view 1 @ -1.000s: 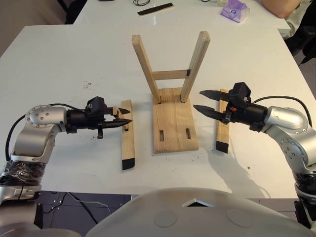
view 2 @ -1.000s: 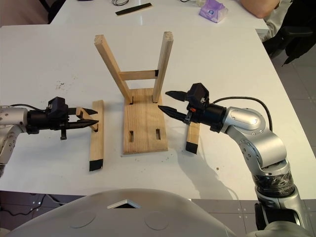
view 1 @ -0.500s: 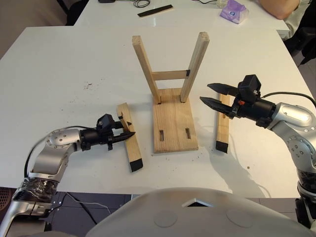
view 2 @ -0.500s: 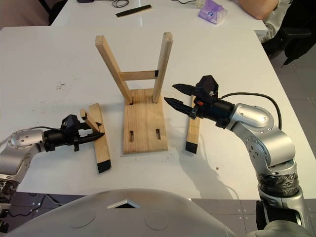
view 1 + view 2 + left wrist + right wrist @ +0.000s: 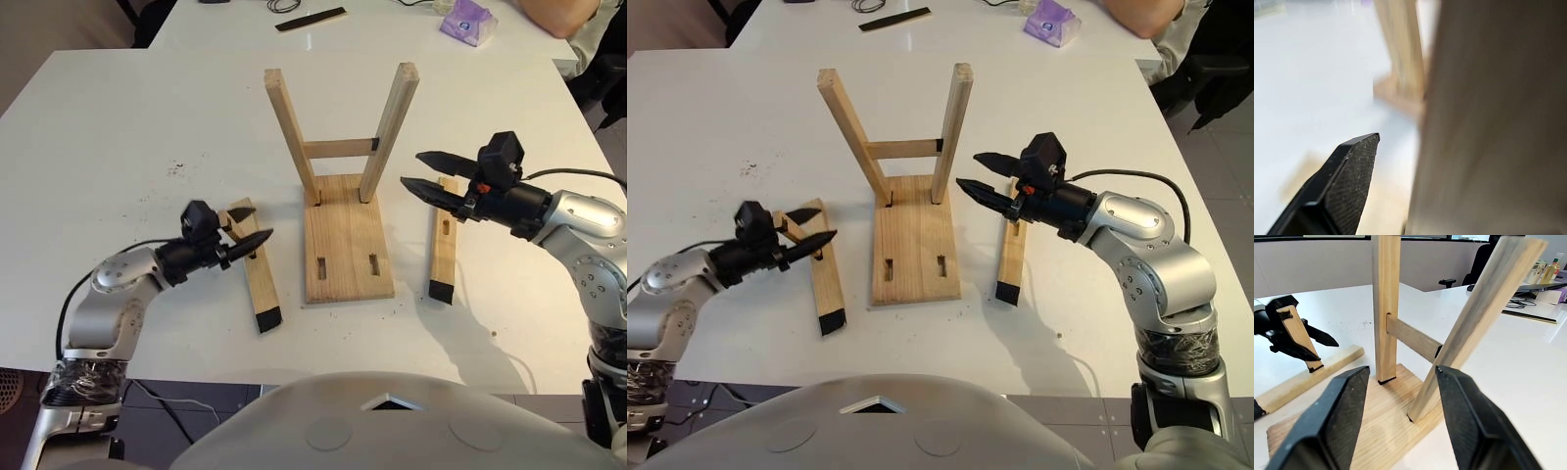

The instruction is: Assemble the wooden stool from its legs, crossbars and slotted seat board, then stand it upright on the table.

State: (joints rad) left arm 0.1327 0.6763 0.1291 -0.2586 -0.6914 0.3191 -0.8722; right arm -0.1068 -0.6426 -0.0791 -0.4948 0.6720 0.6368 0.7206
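The slotted seat board (image 5: 346, 250) lies flat on the white table (image 5: 127, 117). Two legs (image 5: 292, 132) joined by a crossbar (image 5: 338, 149) stand in its far slots. A loose leg (image 5: 257, 276) with a black tip lies angled to the board's left. My left gripper (image 5: 247, 223) is part open at the short stub at that leg's far end, seen close up as wood (image 5: 1488, 122) beside one finger (image 5: 1337, 191). Another loose leg (image 5: 443, 240) lies right of the board. Above its far end my right gripper (image 5: 411, 168) hangs open and holds nothing, facing the upright legs (image 5: 1386, 308).
Dark specks (image 5: 176, 168) dot the table left of the stool. A second table behind carries a black strip (image 5: 309, 19) and a purple object (image 5: 462, 20). The near table edge runs just below the board and the loose legs.
The left gripper has moved slightly right and turned the left loose leg, so its black tip swung right toward the board. The right gripper has moved right and slightly farther away, staying open.
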